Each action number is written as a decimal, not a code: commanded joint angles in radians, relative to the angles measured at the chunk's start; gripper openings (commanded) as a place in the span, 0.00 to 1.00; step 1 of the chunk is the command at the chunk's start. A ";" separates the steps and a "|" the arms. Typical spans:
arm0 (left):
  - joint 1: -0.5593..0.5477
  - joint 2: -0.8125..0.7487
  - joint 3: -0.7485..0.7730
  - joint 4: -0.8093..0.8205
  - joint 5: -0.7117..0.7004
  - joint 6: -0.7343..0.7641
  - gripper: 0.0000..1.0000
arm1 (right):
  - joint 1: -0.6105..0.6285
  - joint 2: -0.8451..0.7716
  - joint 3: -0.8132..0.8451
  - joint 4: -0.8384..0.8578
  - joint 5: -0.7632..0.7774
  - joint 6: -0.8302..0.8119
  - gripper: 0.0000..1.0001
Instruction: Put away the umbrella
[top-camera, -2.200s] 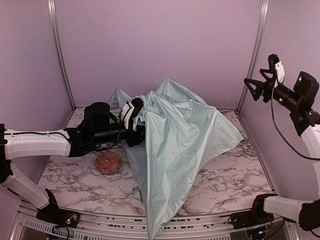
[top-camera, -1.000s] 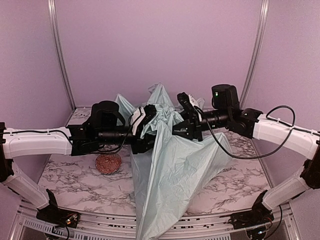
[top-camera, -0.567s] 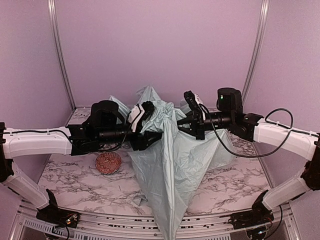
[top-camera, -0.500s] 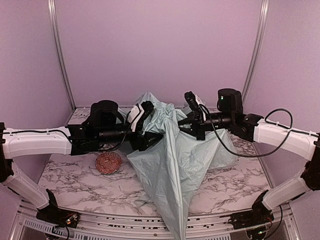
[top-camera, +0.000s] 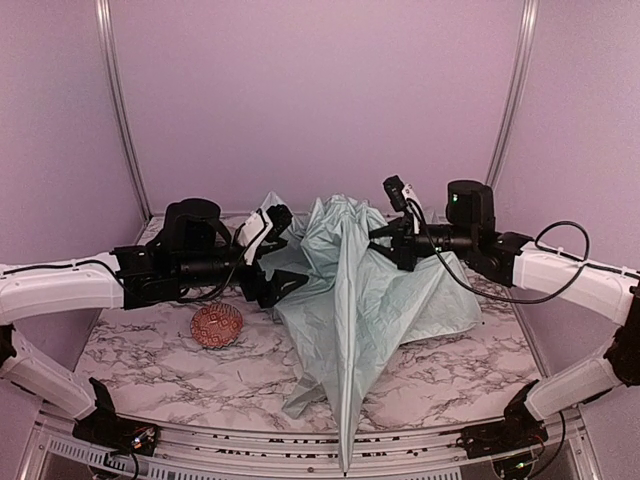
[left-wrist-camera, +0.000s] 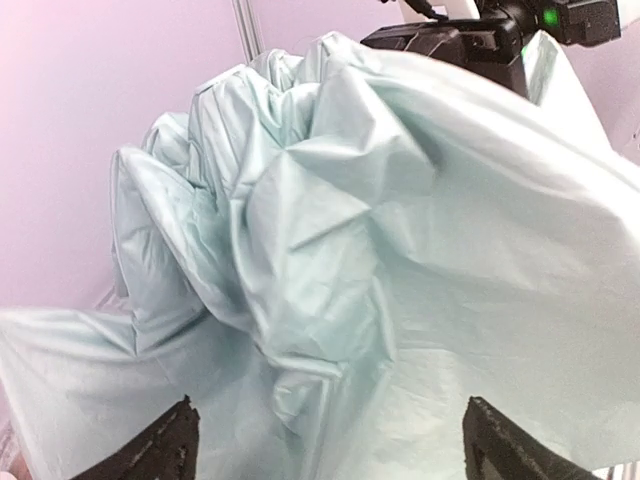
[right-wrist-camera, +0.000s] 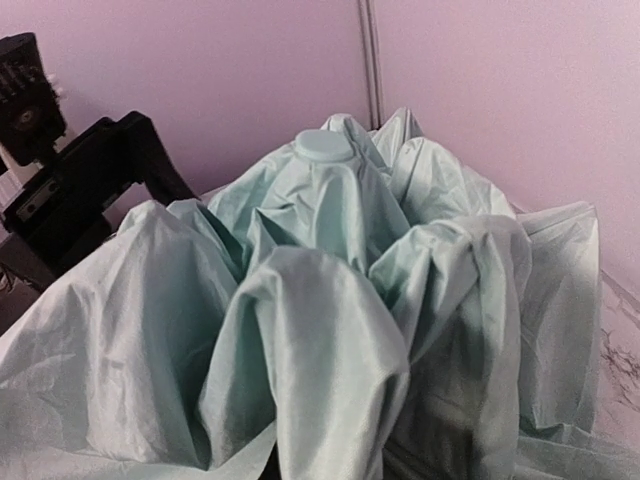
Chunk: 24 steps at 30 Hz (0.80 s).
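Umbrella (top-camera: 350, 290) sits as a crumpled mint heap in the middle of the table (top-camera: 460, 360), bunched high toward 12 o'clock, with one long fold hanging over the near edge at 6 o'clock. At the heap's 9 o'clock side the left gripper (top-camera: 283, 252) faces the fabric with its jaws spread wide, while at 3 o'clock the right gripper (top-camera: 383, 243), jaws pressed together, pinches the cloth near its top. A patterned bowl (top-camera: 217, 324) rests on the marble at 7 o'clock of the left gripper, apart from the fabric.
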 joint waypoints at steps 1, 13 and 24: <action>-0.004 -0.078 0.048 -0.087 0.056 -0.069 0.84 | -0.012 -0.015 0.076 0.066 0.346 0.107 0.01; -0.083 -0.142 0.016 -0.210 0.174 -0.171 0.89 | -0.011 -0.011 0.141 0.039 0.777 0.138 0.00; -0.082 -0.103 -0.102 -0.102 -0.202 -0.106 0.81 | -0.013 -0.014 0.140 0.069 0.740 0.123 0.00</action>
